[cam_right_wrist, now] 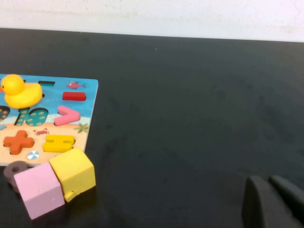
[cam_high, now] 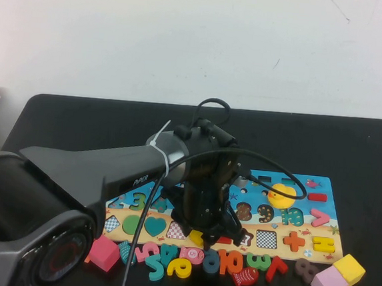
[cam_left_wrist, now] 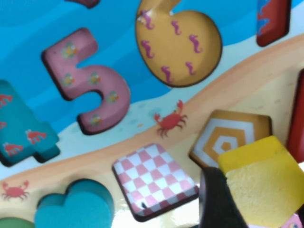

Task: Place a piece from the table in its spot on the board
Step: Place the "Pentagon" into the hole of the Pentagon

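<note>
L pincer (cam_high: pixel 199 236) pinching pentagon (cam_left_wrist: pixel 263 183) just over recess (cam_left_wrist: pixel 228 140), board (cam_high: pixel 311 187) | R pincer (cam_right_wrist: pixel 273 202) pressed together, well above desk (cam_right_wrist: pixel 190 95)

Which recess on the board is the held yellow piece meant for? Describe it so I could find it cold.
On the board, look along the sandy lower band, under the left end effector, which holds the yellow pentagon. The pentagon recess sits beside the pink checkered square recess, below the yellow 6. Only it has five sides and pale concentric rings; the right end effector is parked away.
</note>
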Robot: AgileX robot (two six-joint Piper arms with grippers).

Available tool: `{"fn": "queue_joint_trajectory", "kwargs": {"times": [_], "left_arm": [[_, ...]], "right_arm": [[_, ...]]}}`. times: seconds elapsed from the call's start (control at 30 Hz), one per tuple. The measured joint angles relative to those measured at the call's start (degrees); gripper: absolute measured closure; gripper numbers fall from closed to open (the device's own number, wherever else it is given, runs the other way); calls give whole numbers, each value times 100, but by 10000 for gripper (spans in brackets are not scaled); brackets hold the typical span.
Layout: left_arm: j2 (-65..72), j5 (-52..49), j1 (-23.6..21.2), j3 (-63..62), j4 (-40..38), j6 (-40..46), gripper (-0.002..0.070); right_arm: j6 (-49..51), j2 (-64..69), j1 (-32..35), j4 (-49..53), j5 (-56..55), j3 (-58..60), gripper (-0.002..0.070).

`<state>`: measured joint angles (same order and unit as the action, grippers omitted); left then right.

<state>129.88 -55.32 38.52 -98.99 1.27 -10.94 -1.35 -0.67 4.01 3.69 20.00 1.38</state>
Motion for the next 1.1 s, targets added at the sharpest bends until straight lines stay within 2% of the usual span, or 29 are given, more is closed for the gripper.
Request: {"fn": "queue_joint_trajectory", "kwargs": {"times": [0.5, 0.7, 0.83, 1.1], "left_arm": [[14, 155, 0, 0, 121, -91, 338], [14, 177, 0, 0, 168, -140, 247], [14, 181, 0, 0, 168, -137, 211], [-80, -147, 0, 0, 417, -114, 228]], "right_arm": [[0, 0, 0, 2, 0, 0, 657], [0, 0, 0, 2, 0, 0, 658], [0, 0, 0, 2, 0, 0, 657], [0, 0, 0, 2, 0, 0, 657]]}}
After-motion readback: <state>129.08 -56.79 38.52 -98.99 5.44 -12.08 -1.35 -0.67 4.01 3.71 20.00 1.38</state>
